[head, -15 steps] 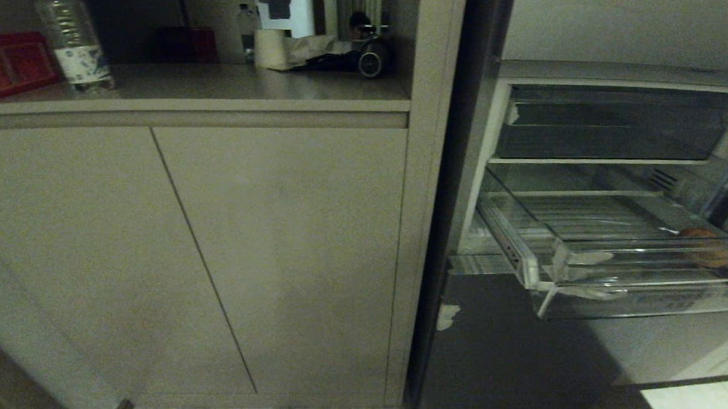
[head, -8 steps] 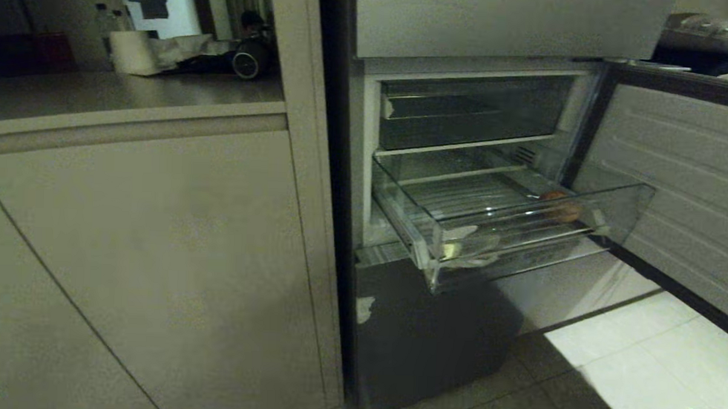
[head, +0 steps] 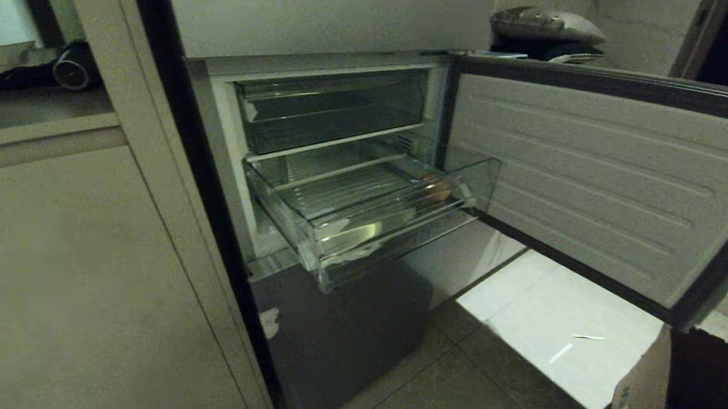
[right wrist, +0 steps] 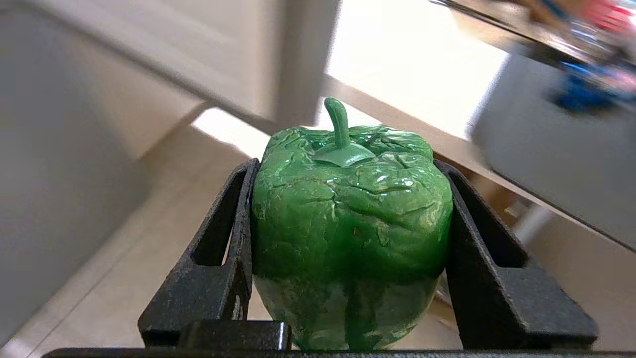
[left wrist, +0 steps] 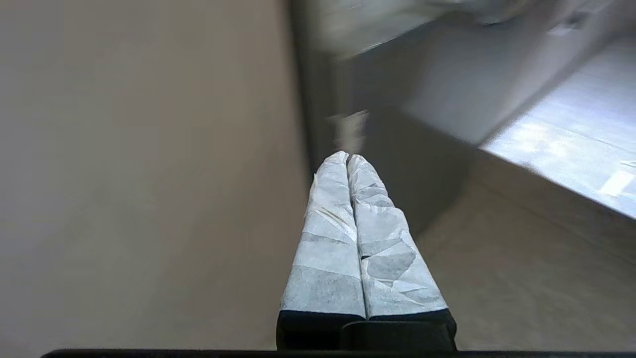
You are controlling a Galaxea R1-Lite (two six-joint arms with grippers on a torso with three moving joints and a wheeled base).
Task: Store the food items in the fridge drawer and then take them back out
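Observation:
The clear fridge drawer [head: 315, 224] stands pulled out of the open fridge, with whitish tape on its front corner. A round orange-brown food item [head: 435, 187] lies in its far right end. My right gripper [right wrist: 348, 169] is shut on a glossy green bell pepper [right wrist: 348, 219], stem pointing away, its black fingers pressed on both sides. It hangs over the pale floor, outside the head view. My left gripper [left wrist: 348, 157] is shut and empty, its taped fingers together, facing the cabinet side and the fridge's dark lower front.
The fridge door [head: 595, 176] hangs open to the right of the drawer. A beige cabinet [head: 65, 267] stands on the left. A cardboard box [head: 642, 384] sits on the tiled floor at lower right. A second clear bin [head: 331, 106] sits above the drawer.
The whole head view has swung right: the fridge and drawer now sit mid-picture and the open door has come into sight. Nothing in the fridge has moved.

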